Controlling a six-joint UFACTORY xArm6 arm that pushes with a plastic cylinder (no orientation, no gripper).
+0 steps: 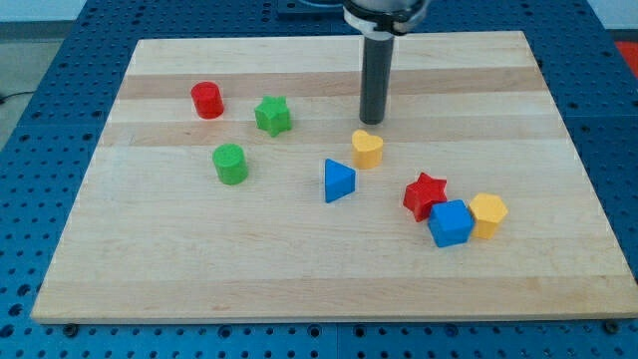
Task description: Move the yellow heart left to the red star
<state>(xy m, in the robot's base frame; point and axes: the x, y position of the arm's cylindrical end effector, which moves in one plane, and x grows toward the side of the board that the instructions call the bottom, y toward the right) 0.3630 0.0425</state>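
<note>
**Eight blocks on the board, tip behind the heart**

My tip [372,122] stands just beyond the yellow heart [367,149], seemingly not quite touching; the rod holds nothing. The red star [426,194] lies nearer and right, touching a blue cube [450,222]. A blue triangle [338,180] sits left of the heart.

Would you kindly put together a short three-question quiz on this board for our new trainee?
1. True or false: my tip sits just above the yellow heart in the view.
2. Which block touches the red star? A) blue triangle B) blue cube C) green star
3. Fill in: the red star lies toward the view's lower ____ from the yellow heart.

Key: 1 true; 2 B; 3 right.
</note>
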